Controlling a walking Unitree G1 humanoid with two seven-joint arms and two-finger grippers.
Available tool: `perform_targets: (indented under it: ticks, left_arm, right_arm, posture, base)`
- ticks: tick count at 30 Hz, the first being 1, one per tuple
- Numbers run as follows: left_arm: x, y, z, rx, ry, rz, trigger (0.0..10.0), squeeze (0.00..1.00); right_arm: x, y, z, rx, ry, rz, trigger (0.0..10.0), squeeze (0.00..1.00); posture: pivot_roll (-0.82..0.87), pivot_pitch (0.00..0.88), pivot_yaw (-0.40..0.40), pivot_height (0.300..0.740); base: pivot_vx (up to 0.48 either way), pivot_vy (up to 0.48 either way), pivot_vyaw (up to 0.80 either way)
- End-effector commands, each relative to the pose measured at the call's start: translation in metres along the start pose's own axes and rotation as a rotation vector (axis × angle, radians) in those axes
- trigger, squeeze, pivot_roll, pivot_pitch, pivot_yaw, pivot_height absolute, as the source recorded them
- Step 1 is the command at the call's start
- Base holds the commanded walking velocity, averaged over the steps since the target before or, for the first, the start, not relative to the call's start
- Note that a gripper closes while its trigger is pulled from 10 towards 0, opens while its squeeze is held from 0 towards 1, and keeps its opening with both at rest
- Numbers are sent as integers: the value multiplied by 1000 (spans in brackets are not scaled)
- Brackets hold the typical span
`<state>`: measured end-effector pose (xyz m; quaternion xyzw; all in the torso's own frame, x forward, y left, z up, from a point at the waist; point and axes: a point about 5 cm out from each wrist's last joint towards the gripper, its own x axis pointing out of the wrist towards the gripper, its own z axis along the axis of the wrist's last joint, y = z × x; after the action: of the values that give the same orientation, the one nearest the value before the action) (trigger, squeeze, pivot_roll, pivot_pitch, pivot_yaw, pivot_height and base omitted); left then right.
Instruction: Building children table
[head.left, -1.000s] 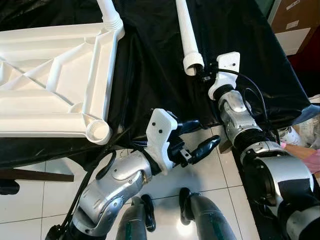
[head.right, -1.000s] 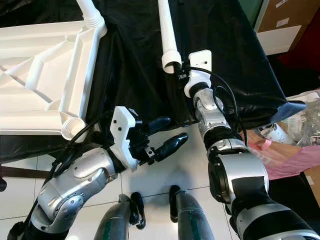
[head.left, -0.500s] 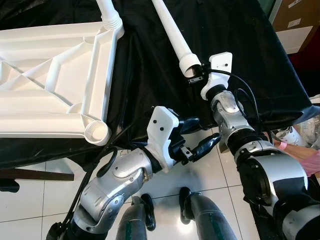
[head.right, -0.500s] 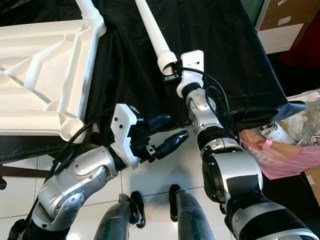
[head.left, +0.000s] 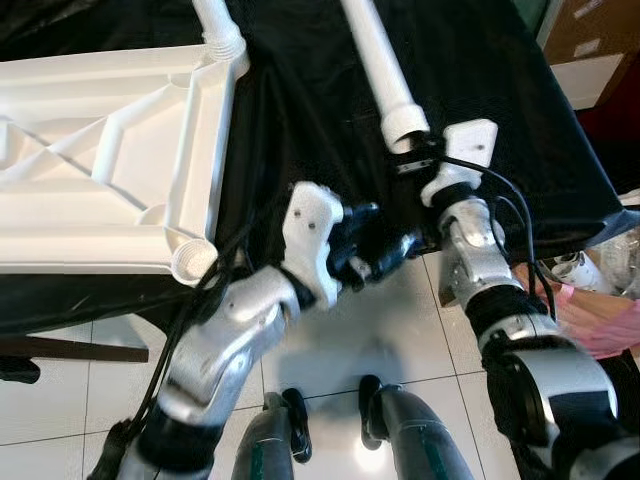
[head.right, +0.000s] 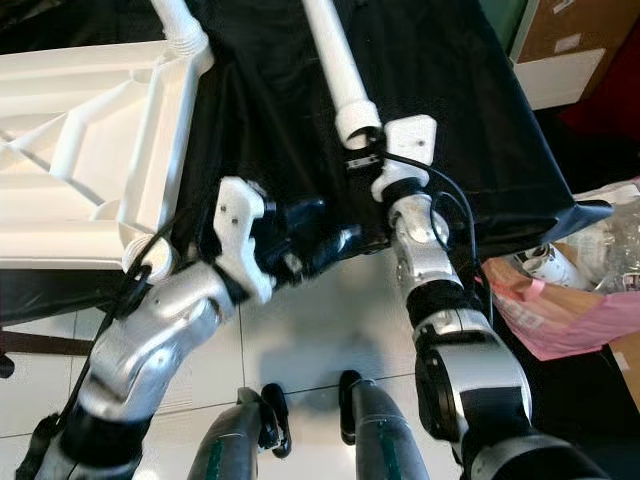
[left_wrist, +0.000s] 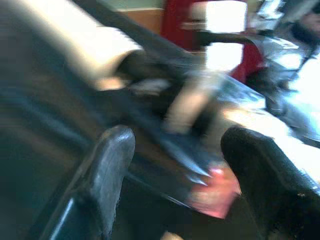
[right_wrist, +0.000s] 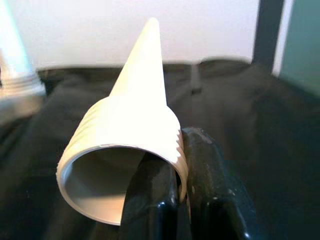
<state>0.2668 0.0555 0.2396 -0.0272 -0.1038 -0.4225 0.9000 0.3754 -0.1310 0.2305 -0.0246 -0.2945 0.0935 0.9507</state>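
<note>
The white table top (head.left: 100, 150) lies upside down on the black cloth, with an open threaded socket (head.left: 193, 262) at its near corner. One leg (head.left: 222, 25) stands in the far corner socket. A loose white leg tube (head.left: 385, 60) lies across the cloth. My right gripper (head.left: 408, 152) is shut on its threaded end (right_wrist: 125, 150), with one finger (right_wrist: 150, 200) inside the rim and the other outside. My left gripper (head.left: 385, 235) is open at the table's near edge, just left of that end. Its fingers (left_wrist: 100, 185) are spread with nothing between them.
The black cloth (head.left: 300, 120) hangs over the table's front edge. Cardboard boxes (head.left: 590, 40) stand at the far right, and a pink bag (head.right: 560, 310) lies on the floor to my right. White floor tiles (head.left: 60, 400) and my feet (head.left: 370, 400) are below.
The right gripper lifted the leg's near end a little and moved it slightly to the right. My left arm moved its open gripper up to the table edge, close to the leg's end.
</note>
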Motion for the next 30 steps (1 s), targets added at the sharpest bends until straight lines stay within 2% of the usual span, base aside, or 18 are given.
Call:
perform_targets:
  ticks: [1,3,6,7,9,10,13,14,15,21,30]
  left_arm:
    - [0,12,-3,2,-7,74,10000,0]
    - [0,12,-3,2,-7,74,10000,0]
    - [3,36,-1,38,-22,192,10000,0]
    - [3,36,-1,38,-22,192,10000,0]
    - [3,49,-2,43,-26,255,10000,0]
    - [3,49,-2,43,-26,255,10000,0]
    - [1,64,-7,49,-33,350,10000,0]
    - [1,64,-7,49,-33,350,10000,0]
    - [0,69,-10,36,-36,387,10000,0]
    - [-7,82,-21,12,-67,474,10000,0]
    - [-11,87,-32,9,-65,513,10000,0]
  right_arm:
    - [-3,2,7,4,-42,-16,10000,0]
    - [-3,2,7,4,-42,-16,10000,0]
    - [-9,-1,15,3,-75,-38,10000,0]
    - [-9,-1,15,3,-75,-38,10000,0]
    - [-14,-2,17,6,-87,-54,10000,0]
    - [-14,-2,17,6,-87,-54,10000,0]
    - [-36,-6,11,-4,-80,-94,10000,0]
    - [-36,-6,11,-4,-80,-94,10000,0]
    - [-44,-8,10,-5,-72,-101,10000,0]
    - [-59,-10,16,21,-71,-133,10000,0]
    - [-69,-7,12,23,-35,-152,10000,0]
  posture:
    - [-60,167,60,740]
    - [-60,167,60,740]
    - [-93,95,69,740]
    - [-93,95,69,740]
    - [-103,76,72,740]
    - [-103,76,72,740]
    - [-111,35,72,740]
    - [-111,35,72,740]
    - [-113,22,71,740]
    - [-129,0,68,740]
    - [-126,0,60,740]
  base:
    - [0,0,0]
    - [0,0,0]
    - [0,0,0]
    - [0,0,0]
    - [0,0,0]
    - [0,0,0]
    - [0,0,0]
    - [0,0,0]
    - [0,0,0]
    - [0,0,0]
    - [0,0,0]
